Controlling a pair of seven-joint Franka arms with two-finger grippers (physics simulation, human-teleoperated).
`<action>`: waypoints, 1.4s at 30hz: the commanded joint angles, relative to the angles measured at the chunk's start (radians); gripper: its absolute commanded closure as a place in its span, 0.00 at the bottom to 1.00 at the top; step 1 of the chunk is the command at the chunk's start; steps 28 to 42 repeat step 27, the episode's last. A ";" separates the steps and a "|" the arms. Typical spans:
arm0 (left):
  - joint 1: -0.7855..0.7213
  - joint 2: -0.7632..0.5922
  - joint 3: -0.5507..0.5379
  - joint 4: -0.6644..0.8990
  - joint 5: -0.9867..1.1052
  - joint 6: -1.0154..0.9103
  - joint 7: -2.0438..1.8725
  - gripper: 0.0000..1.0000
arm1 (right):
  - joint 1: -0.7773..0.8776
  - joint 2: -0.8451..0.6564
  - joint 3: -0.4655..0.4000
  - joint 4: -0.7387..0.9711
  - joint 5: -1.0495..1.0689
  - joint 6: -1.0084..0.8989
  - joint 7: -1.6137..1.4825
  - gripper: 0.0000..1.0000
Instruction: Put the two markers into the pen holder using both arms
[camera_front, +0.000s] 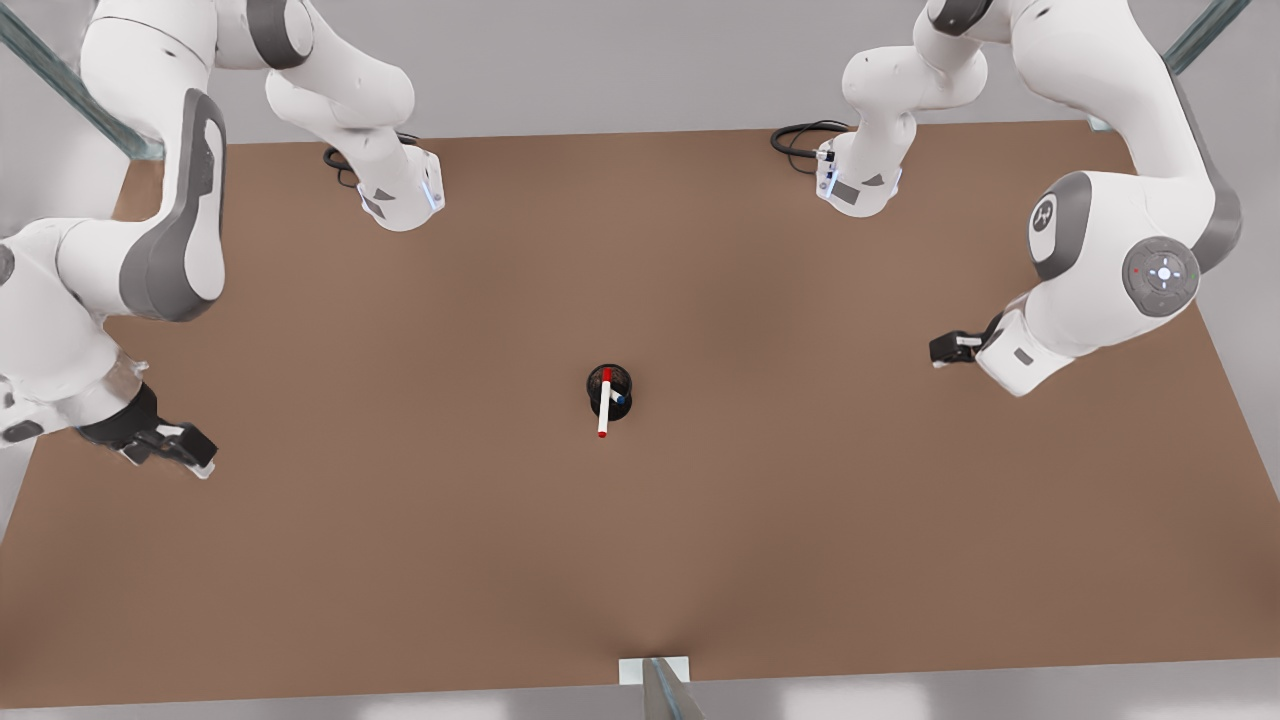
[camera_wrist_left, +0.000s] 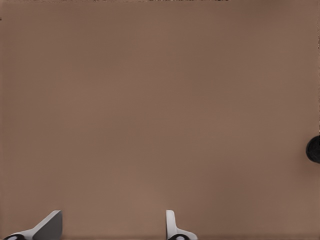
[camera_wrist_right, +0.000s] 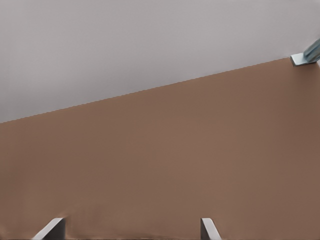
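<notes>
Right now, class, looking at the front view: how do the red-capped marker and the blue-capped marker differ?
Colour: the red-capped marker has red ends; the blue-capped marker shows a dark blue tip. Pose: the red-capped marker leans well out past the rim, while the blue-capped marker shows just a short stub. Both have white barrels and sit in the pen holder.

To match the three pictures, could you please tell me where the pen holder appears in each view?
Front view: the pen holder stands mid-table.
Left wrist view: a dark sliver of it sits at the frame's edge, far from the open left gripper.
Right wrist view: the open right gripper faces the table's edge and the grey wall instead.
Shared landmark: the brown table.
</notes>
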 joint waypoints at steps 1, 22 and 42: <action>-0.002 -0.007 -0.004 0.004 0.003 -0.010 0.026 0.00 | 0.036 0.033 0.015 0.059 0.022 -0.262 -0.278 0.00; -0.016 -0.013 0.000 0.010 0.007 -0.013 0.048 0.00 | 0.038 0.009 0.008 0.056 0.022 -0.280 -0.282 0.00; -0.016 -0.013 0.000 0.010 0.007 -0.013 0.048 0.00 | 0.035 -0.044 -0.002 0.007 0.022 -0.262 -0.280 0.00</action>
